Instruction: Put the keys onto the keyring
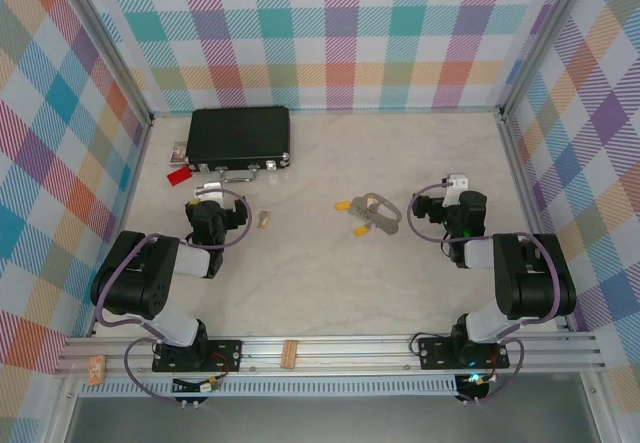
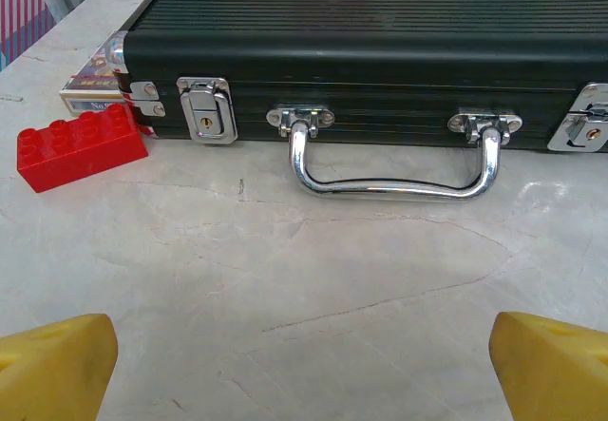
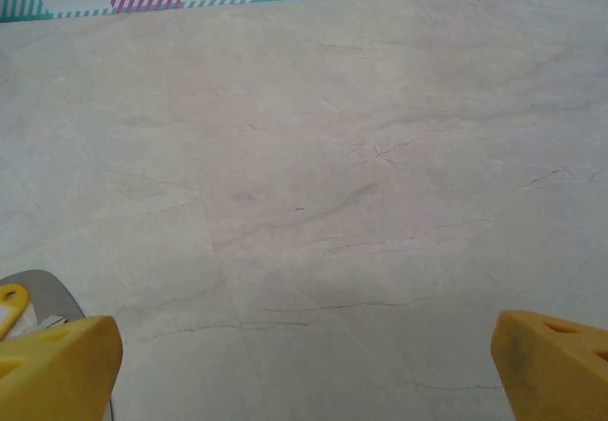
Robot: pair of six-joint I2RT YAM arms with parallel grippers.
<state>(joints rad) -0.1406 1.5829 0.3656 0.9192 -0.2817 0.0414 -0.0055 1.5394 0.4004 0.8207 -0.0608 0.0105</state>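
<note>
The keyring [image 1: 381,212], a pale grey loop, lies mid-table right of centre, with yellow-headed keys [image 1: 343,205] beside it at its left and another [image 1: 360,229] just below. A plain small key [image 1: 264,220] lies apart, left of centre. My left gripper [image 1: 208,193] stands open facing the black case, its yellow fingertips [image 2: 57,364] wide apart over bare table. My right gripper [image 1: 447,189] is open to the right of the keyring with nothing between its fingers. In the right wrist view, the keyring's edge [image 3: 43,293] and a yellow key head [image 3: 11,299] peek in at the lower left.
A black case [image 1: 240,135] with a silver handle [image 2: 394,179] lies at the back left. A red brick [image 2: 81,145] and a small box [image 2: 90,88] sit by the case's left corner. Checked walls enclose the table on three sides.
</note>
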